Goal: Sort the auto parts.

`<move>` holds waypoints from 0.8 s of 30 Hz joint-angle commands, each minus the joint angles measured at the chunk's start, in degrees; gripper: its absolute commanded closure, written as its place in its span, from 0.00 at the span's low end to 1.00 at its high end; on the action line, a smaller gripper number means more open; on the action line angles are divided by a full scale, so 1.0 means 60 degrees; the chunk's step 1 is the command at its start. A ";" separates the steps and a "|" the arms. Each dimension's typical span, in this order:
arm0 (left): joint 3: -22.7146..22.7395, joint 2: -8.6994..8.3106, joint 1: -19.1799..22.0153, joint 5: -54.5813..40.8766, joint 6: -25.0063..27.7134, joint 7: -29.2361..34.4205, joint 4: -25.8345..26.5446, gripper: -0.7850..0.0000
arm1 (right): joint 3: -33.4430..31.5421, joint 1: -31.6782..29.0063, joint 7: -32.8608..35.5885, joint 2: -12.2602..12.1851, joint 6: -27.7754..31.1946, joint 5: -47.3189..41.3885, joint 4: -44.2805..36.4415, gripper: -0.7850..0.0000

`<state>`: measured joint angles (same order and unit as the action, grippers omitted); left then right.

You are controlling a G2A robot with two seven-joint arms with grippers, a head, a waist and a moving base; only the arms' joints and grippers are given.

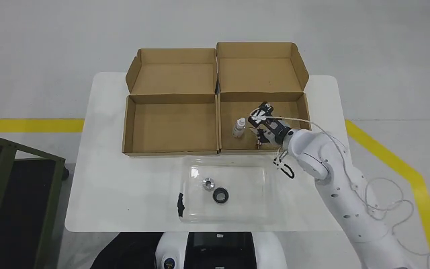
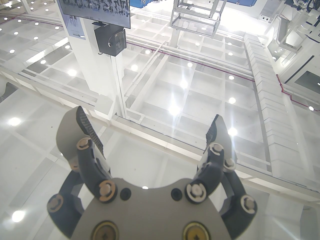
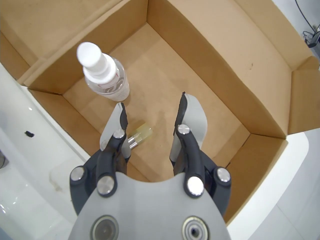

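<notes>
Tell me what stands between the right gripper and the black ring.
Only the front wall of the right box and the rim of the clear tray lie between the right gripper and the black ring.

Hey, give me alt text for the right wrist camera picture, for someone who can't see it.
The right gripper, open and empty, hangs over the floor of an open cardboard box. A clear white-capped bottle stands upright inside; a small yellowish vial lies near the gripper.

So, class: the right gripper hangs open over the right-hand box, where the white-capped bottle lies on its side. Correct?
No. The white-capped bottle stands upright, as the right wrist view shows. The right gripper does hang open over the right-hand box.
</notes>
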<state>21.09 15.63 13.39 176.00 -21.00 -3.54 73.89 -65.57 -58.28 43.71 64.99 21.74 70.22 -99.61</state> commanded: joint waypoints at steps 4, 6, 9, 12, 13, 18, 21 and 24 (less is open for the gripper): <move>0.0000 0.0000 0.0000 0.0000 0.0000 0.0000 0.0000 0.00 | -0.0440 -0.0770 -0.0137 -0.0131 0.0337 0.0119 -0.1241 0.42; 0.0000 0.0000 0.0000 0.0000 0.0000 0.0000 0.0000 0.00 | -0.0590 -0.1095 -0.0220 -0.0179 0.0470 0.0196 -0.1701 0.41; 0.0000 0.0000 0.0000 0.0000 0.0000 0.0000 0.0000 0.00 | -0.0796 -0.1599 -0.0365 -0.0248 0.0655 0.0353 -0.2314 0.42; 0.0000 0.0000 0.0000 0.0000 0.0000 0.0000 0.0000 0.00 | -0.0928 -0.2093 -0.0544 -0.0309 0.0936 0.0468 -0.2852 0.44; 0.0000 0.0000 0.0000 0.0000 0.0000 0.0000 0.0000 0.00 | -0.0958 -0.2250 -0.0642 -0.0327 0.1055 0.0471 -0.3014 0.44; 0.0000 0.0000 0.0000 0.0000 0.0000 0.0000 0.0000 0.00 | -0.0941 -0.2926 -0.0854 -0.0418 0.1688 0.0862 -0.3749 0.49; 0.0000 0.0000 0.0000 0.0000 0.0000 0.0000 0.0000 0.00 | -0.0762 -0.3229 -0.0974 -0.0454 0.2044 0.1141 -0.4089 0.47; 0.0000 0.0000 0.0000 0.0000 0.0000 0.0000 0.0000 0.00 | -0.0520 -0.3477 -0.1103 -0.0480 0.2346 0.1438 -0.4235 0.45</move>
<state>21.09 15.63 13.39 176.00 -21.00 -3.54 73.89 -69.09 -78.76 37.27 62.15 35.48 78.25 -124.93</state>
